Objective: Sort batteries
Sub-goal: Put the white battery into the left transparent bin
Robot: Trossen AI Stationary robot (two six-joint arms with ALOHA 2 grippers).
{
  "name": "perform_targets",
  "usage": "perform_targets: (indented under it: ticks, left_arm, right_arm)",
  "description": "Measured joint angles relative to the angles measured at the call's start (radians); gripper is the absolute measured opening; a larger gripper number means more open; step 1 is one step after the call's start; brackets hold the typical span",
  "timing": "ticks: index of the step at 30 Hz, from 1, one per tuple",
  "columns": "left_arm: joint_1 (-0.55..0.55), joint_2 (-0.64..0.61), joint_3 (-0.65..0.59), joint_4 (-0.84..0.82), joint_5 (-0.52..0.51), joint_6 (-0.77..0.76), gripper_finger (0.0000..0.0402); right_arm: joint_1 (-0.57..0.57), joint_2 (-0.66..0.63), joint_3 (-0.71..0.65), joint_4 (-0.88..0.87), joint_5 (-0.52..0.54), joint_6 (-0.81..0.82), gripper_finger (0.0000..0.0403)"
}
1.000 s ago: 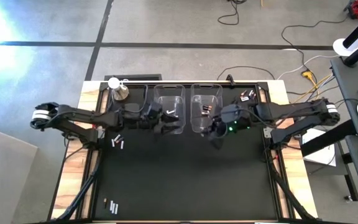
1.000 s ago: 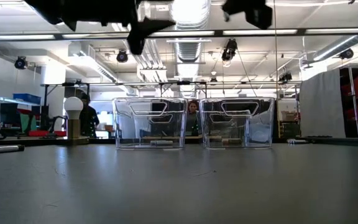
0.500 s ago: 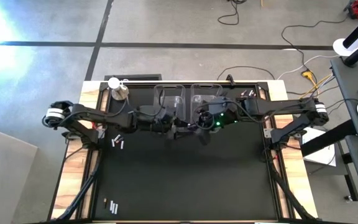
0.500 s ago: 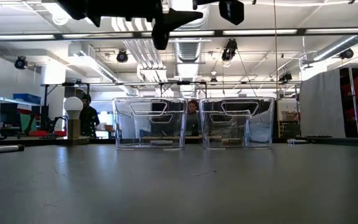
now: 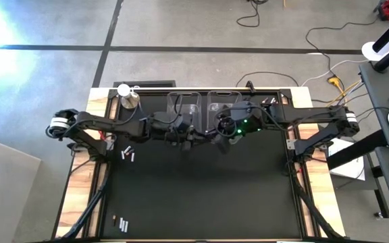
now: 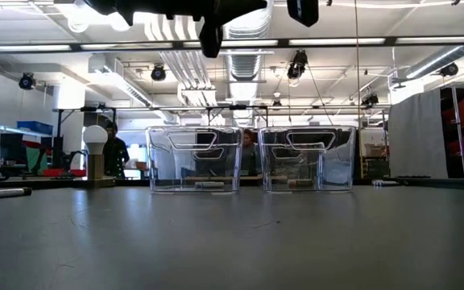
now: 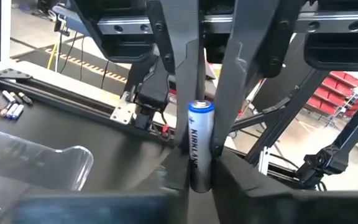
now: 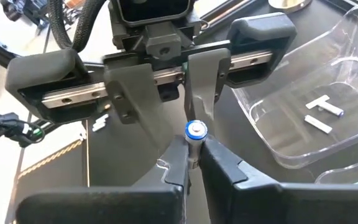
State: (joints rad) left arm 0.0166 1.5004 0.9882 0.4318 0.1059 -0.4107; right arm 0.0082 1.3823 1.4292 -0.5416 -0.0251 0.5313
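One silver battery (image 7: 199, 146) with a blue cap hangs high above the table, in front of two clear bins (image 6: 194, 159) (image 6: 308, 159). My left gripper (image 5: 194, 135) and my right gripper (image 5: 215, 135) meet tip to tip there, both shut on it. The left bin holds three white batteries (image 8: 322, 113). Loose batteries lie flat on the black mat at the left (image 5: 128, 154), at the near left (image 5: 120, 223) and at the far right (image 5: 270, 103). My left gripper pinches the battery's end away from the blue cap (image 7: 199, 177) between its two fingers, coming roughly level from the table's left. The battery is lifted clear of the table. My right gripper pinches the battery's body just behind the blue cap (image 8: 194, 149) between its two fingertips, coming from the table's right. The cap (image 8: 195, 129) faces my right wrist camera.
A silver knob with a white ball (image 5: 127, 96) stands at the far left corner of the mat. The mat (image 5: 201, 196) is bare in the middle and near part. People show in the room behind the bins.
My left gripper has gone toward the table's right edge and my right gripper toward its left edge. They have met in front of the bins, where both now flank the one battery.
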Motion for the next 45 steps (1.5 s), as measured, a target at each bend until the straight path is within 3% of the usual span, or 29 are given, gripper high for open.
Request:
perform_targets:
  ticks: [5, 14, 18, 22, 30, 35, 45]
  left_arm:
    - [0.011, -0.005, 0.06, -0.13, -0.007, 0.018, 0.0017]
    - [0.164, -0.013, 0.333, -0.855, -0.022, 0.214, 0.0015]
    - [0.299, -0.01, 0.334, -1.031, -0.056, 0.283, 0.0015]
    - [0.422, 0.039, 0.296, -1.141, -0.056, 0.247, 0.0015]
    - [0.428, 0.208, 0.323, -1.178, -0.041, 0.258, 0.0015]
    - [0.413, 0.29, 0.364, -1.199, -0.117, 0.342, 0.0015]
    - [0.407, 0.433, 0.417, -1.199, -0.115, 0.45, 0.0015]
  right_arm:
    - [0.0, -0.003, 0.001, -0.001, 0.004, -0.006, 0.0062]
    - [-0.002, -0.046, 0.091, -0.18, 0.081, -0.053, 0.0171]
    - [0.008, -0.058, 0.09, -0.282, 0.082, -0.02, 0.0202]
    - [0.027, -0.054, 0.09, -0.389, 0.102, 0.032, 0.0218]
    - [-0.003, -0.045, 0.088, -0.575, 0.135, 0.084, 0.0247]
    - [-0.026, -0.058, 0.088, -0.591, 0.138, 0.102, 0.0266]
    - [-0.082, -0.06, 0.088, -0.643, 0.133, 0.124, 0.0272]
